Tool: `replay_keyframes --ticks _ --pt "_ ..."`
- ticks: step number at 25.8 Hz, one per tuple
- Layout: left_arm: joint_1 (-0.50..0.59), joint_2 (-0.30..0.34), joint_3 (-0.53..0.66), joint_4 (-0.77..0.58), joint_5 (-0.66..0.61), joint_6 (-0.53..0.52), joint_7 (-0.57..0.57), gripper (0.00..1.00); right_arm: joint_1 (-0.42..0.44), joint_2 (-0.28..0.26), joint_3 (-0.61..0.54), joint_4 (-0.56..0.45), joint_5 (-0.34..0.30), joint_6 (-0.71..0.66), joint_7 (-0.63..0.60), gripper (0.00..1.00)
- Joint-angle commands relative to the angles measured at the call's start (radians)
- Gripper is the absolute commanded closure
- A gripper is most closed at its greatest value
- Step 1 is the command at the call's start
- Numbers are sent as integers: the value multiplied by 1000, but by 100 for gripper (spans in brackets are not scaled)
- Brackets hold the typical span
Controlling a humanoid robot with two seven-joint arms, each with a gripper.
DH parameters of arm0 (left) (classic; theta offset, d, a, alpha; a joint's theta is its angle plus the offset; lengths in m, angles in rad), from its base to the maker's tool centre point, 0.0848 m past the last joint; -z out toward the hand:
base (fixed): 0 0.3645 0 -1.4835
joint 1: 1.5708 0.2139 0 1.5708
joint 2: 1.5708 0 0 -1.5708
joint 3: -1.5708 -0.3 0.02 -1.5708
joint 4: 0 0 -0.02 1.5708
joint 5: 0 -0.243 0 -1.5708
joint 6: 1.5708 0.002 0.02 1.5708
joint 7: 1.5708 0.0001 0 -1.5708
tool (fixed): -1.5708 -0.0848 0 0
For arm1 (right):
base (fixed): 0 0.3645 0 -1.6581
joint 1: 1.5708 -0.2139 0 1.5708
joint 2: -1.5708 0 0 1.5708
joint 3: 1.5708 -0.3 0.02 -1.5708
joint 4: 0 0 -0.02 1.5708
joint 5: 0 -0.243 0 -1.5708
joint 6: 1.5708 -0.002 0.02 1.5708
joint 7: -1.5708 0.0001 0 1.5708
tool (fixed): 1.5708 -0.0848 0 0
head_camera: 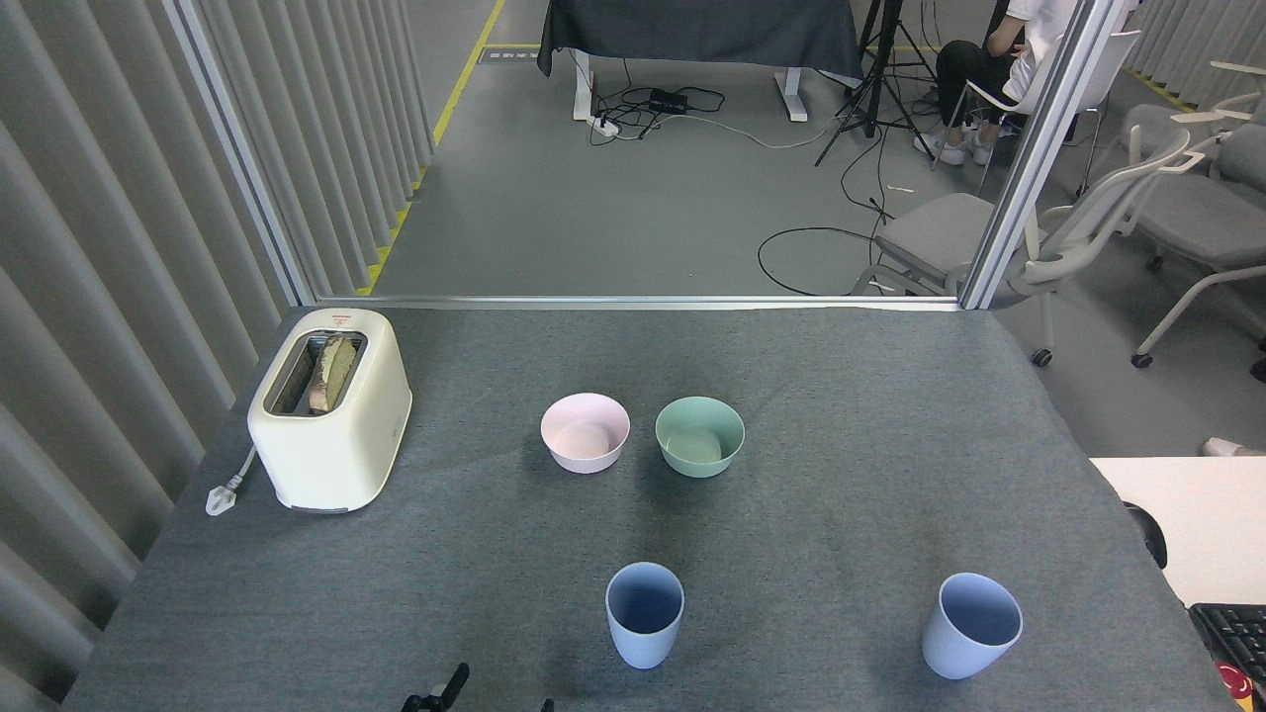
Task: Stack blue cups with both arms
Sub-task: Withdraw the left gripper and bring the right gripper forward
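Two light-blue cups stand upright and apart on the grey table [851,415]. One blue cup [644,613] is near the front middle, the other blue cup [971,625] at the front right. Of my left gripper [495,697] only two black fingertips [447,689] poke in at the bottom edge, set wide apart, left of and below the middle cup and clear of it. Nothing is between them. My right gripper is out of view.
A cream toaster [329,407] with bread in its slot stands at the left, its plug [223,494] lying beside it. A pink bowl [585,431] and a mint-green bowl [699,435] sit side by side mid-table. A white desk [1187,504] and keyboard [1231,633] adjoin the right edge.
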Motion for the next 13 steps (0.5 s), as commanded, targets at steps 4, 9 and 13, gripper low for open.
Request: replay_keyframes --ticks 4,9,13 --pt "63 3 83 -36 1 2 0 0 -135 -50 -15 84 9 7 53 0" --pt "76 3 109 -36 41 2 0 0 -227 -110 -11 139 9 6 78 0" --pt "76 3 109 -33 75 2 0 0 -296 -115 5 202 14 1 84 0"
